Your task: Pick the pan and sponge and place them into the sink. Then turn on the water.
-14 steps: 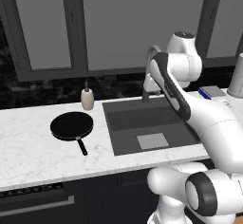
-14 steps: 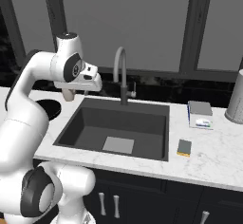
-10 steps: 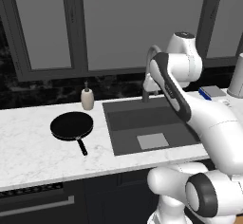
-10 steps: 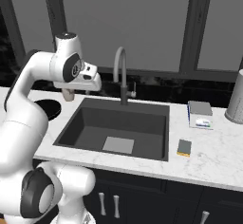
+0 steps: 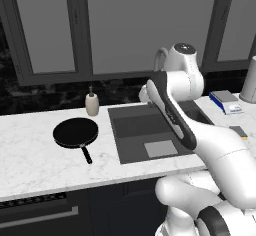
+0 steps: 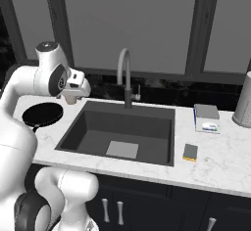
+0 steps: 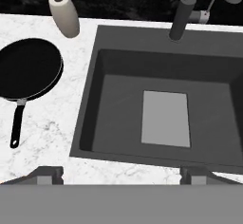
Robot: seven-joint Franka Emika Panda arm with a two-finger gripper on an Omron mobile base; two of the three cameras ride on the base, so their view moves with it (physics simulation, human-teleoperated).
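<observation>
The gripper [image 7: 121, 173], jaws wide apart, hangs above the dark grey rectangular sink's [image 7: 90, 118] front rim. The round black frying pan [image 7: 29, 70] lies on the white marble counter [image 7: 52, 128], well to its left.

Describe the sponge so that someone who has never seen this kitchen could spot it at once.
Start at the dark sink set in the white marble counter. On the counter beside it, on the side away from the black pan, two small things lie. The sponge is the one nearer the front edge: a little block with a dark top and a yellow side, unlike the flat blue-and-white box behind it.
</observation>
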